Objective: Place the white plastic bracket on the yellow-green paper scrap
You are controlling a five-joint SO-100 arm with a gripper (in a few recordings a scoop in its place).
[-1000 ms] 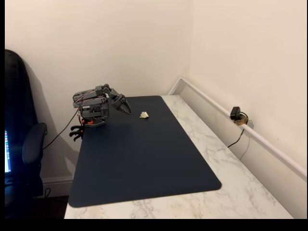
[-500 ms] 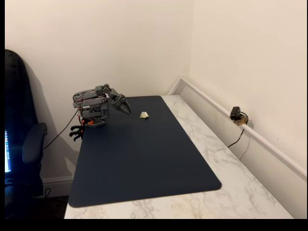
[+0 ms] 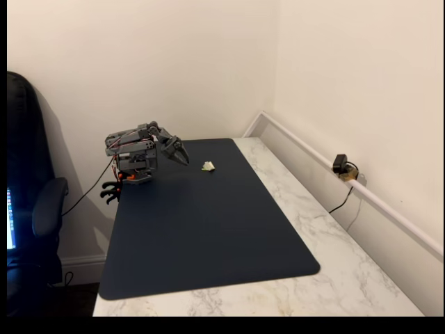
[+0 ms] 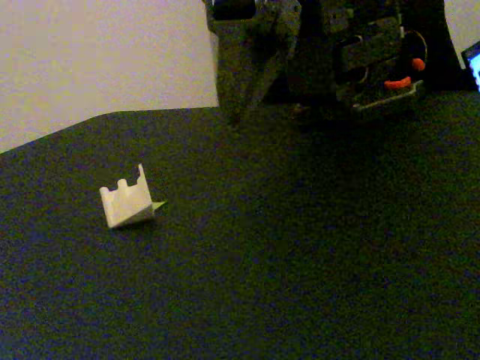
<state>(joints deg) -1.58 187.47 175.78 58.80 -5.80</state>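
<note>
1. The arm point(image 3: 135, 149) is dark grey, with blocky motor housings.
2. Behind the gripper point(image 3: 182, 157), red wires and an orange part show.
3. A black cable leaves the base.

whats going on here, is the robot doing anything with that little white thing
Nothing is in the gripper right now; it hangs folded near the arm's base at the back of the dark mat, apart from the piece. The white plastic bracket sits on the mat, with a sliver of the yellow-green paper scrap peeking out from under its edge. So the bracket looks to be on the paper, with the arm clear of it.
</note>
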